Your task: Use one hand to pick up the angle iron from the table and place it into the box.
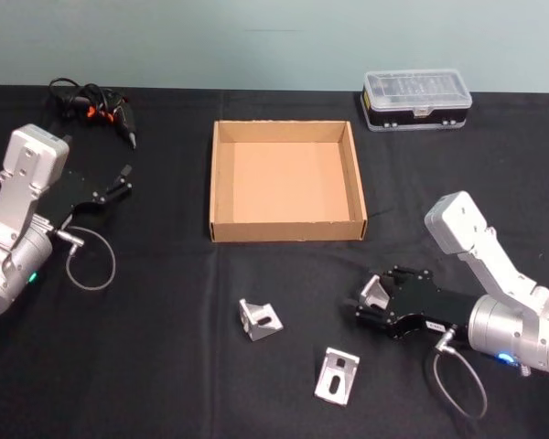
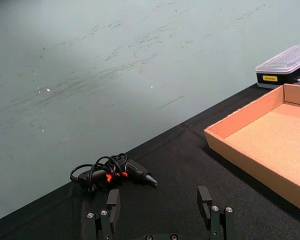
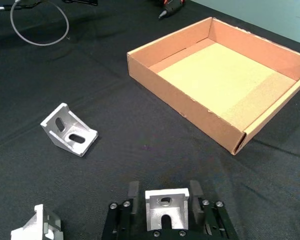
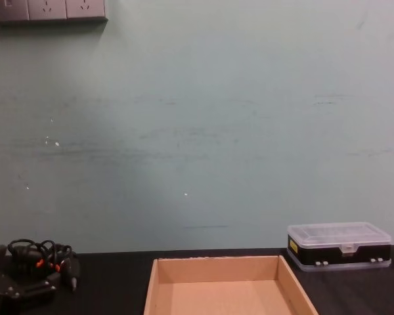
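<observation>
About to grip an angle iron (image 3: 165, 212), the right tool (image 1: 366, 305) sits at the front right of the black surface (image 1: 165, 366).
Its fingers are closing on the bracket's two sides. The cardboard box (image 1: 286, 230) lies ahead and to the robot's left of it, well apart, near wall facing the tool, so the right arm is nearer. The left tool (image 1: 122, 180) is parked far left, fingers spread.

We see a matt black cloth worktop (image 1: 165, 384). The box (image 1: 288, 230) is tan cardboard, the angle iron (image 3: 166, 212) dull metal.
</observation>
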`<move>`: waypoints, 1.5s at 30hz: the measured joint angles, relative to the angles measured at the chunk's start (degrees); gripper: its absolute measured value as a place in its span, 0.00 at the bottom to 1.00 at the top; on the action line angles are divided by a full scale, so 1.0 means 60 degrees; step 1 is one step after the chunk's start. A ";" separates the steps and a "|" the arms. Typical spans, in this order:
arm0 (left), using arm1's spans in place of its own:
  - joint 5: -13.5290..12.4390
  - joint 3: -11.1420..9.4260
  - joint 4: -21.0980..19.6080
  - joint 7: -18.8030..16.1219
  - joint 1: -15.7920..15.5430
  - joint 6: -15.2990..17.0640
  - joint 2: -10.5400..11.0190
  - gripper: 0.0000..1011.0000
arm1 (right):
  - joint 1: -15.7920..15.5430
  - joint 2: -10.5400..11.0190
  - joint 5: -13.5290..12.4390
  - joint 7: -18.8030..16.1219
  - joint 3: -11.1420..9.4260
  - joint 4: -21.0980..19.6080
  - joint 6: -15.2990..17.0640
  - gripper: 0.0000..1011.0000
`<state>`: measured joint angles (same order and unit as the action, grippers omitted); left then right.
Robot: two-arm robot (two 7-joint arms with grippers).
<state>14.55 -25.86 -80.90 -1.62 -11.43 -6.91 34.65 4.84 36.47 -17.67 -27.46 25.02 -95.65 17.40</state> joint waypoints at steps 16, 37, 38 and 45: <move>-0.0001 0.0000 0.0000 0.0000 0.0000 0.0000 0.0000 1.00 | -0.0060 -0.0063 0.0051 -0.0013 -0.0039 0.0068 -0.0117 0.45; 0.0000 0.0001 0.0000 0.0000 -0.0001 0.0000 0.0000 1.00 | -0.0912 0.0451 -0.0518 0.0640 -0.1717 -0.2285 -0.0627 0.45; -0.0001 0.0000 0.0000 0.0000 0.0000 0.0000 0.0000 1.00 | -0.0955 0.0462 -0.0568 0.0705 -0.1858 -0.2472 -0.0643 0.45; -0.0001 0.0000 0.0000 0.0000 0.0000 0.0000 0.0000 1.00 | -0.0939 0.0418 -0.0657 0.0897 -0.2151 -0.2925 -0.0670 0.45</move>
<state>14.55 -25.86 -80.90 -1.62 -11.43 -6.91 34.65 -0.80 38.98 -21.61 -22.08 12.11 -113.20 13.38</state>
